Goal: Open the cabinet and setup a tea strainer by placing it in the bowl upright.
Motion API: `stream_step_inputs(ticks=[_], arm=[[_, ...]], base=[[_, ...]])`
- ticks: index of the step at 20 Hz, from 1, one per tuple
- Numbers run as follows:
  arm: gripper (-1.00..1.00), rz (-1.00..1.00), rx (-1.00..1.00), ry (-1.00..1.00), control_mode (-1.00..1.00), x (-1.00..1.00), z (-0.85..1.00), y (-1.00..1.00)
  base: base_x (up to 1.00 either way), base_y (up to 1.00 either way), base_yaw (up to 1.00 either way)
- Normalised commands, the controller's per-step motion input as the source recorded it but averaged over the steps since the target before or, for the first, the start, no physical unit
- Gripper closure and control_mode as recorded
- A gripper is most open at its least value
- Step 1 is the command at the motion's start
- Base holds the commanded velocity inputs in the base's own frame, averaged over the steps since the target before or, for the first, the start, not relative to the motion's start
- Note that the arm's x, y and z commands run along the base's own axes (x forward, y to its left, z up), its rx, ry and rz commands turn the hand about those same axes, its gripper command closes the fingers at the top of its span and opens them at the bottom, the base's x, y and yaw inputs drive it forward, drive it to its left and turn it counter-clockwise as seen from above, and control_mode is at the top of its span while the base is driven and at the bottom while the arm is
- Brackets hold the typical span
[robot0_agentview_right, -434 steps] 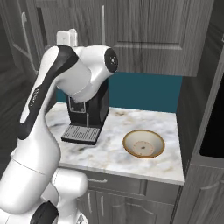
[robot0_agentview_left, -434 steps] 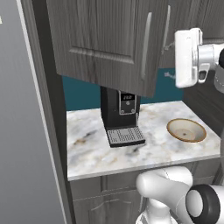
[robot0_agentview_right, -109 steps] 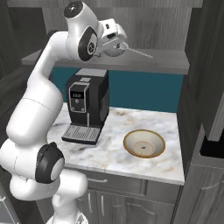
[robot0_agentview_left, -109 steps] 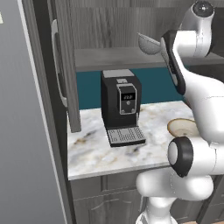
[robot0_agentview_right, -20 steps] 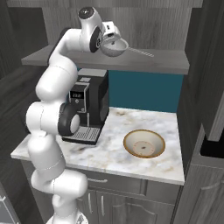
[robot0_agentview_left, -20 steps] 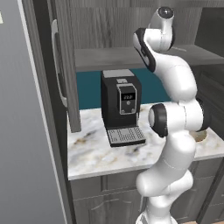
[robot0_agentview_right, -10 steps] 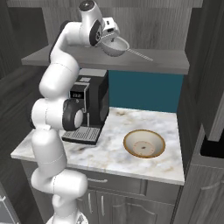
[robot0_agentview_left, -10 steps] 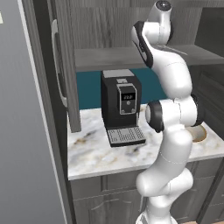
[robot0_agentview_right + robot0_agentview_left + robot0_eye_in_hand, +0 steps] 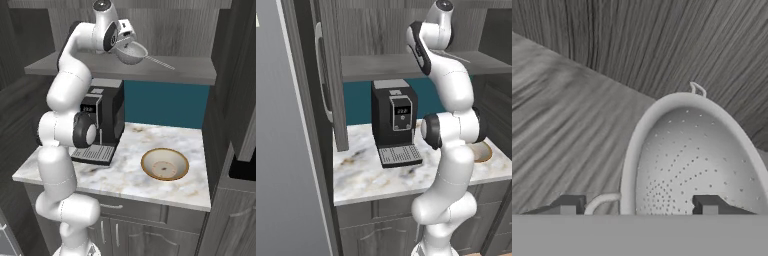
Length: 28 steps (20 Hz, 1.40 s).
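Observation:
The cabinet (image 9: 331, 95) stands open, its left door swung out with the bar handle (image 9: 320, 75) showing. On its inner shelf (image 9: 192, 70) rests the tea strainer (image 9: 133, 53), a grey mesh dome whose thin handle points right. My gripper (image 9: 125, 41) reaches up to it at the dome's left side. In the hand view the strainer (image 9: 692, 150) is close up. My gripper (image 9: 639, 206) straddles its near rim, one fingertip (image 9: 568, 205) outside and the other inside the dome, still apart from the metal. The tan bowl (image 9: 165, 164) sits on the counter below; the arm partly hides the bowl (image 9: 485, 152).
A black coffee machine (image 9: 394, 120) stands on the marble counter (image 9: 130, 175) left of the bowl, under the shelf. The cabinet's right door (image 9: 240, 80) hangs open at the right. Grey drawers (image 9: 376, 220) run below the counter.
The hand has closed in a little on the strainer's dome and the arm's upper links have shifted slightly. The strainer still lies on the shelf.

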Motion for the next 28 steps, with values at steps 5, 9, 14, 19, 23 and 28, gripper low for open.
stream_step_inputs(ticks=[5,9,14,19,23,28], arm=[[1.00,0.08,0.00,0.00,-1.00,0.01,-0.01,0.07],[1.00,0.06,0.00,0.00,-1.00,0.02,0.00,0.09],[1.00,0.00,0.01,-0.04,-1.00,0.00,0.00,0.07],[1.00,-0.06,0.10,-0.15,-1.00,-0.01,0.00,0.00],[1.00,-0.11,0.01,-0.12,-1.00,-0.28,-0.01,0.00],[1.00,-0.19,-0.01,0.00,-1.00,-0.67,0.00,0.00]], base=[[0.00,0.00,0.00],[0.00,0.00,0.00],[0.00,0.00,0.00],[0.00,0.00,0.00],[0.00,0.00,0.00],[0.00,0.00,0.00]])
